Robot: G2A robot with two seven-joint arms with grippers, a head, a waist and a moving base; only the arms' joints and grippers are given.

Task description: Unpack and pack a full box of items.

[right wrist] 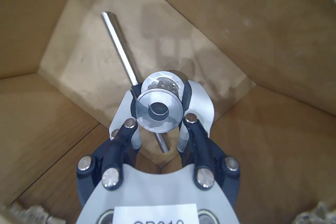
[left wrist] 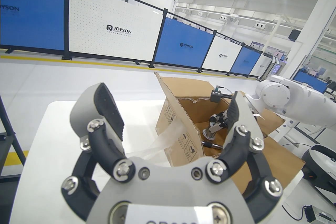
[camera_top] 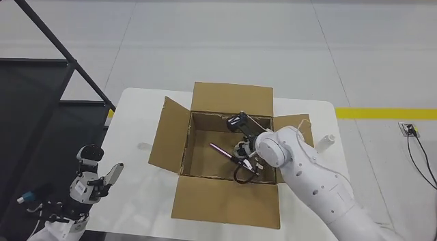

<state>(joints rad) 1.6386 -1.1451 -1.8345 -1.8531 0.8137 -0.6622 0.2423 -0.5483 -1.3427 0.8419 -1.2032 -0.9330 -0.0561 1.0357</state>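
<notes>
Box [camera_top: 232, 97] holds one rod [right wrist: 119, 46]; right gripper [right wrist: 160, 91] inside it clamps a metal spool [right wrist: 158, 110]; left gripper [left wrist: 170, 97] wide, empty. Unpacking apparently nearly finished.

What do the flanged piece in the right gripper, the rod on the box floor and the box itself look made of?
Flanged piece: likely machined metal, silvery, with bright reflections on its face.
Rod: probably polished steel, mirror-like highlight along its length.
Box: brown corrugated cardboard, matte, fluting visible at the torn edges.
</notes>
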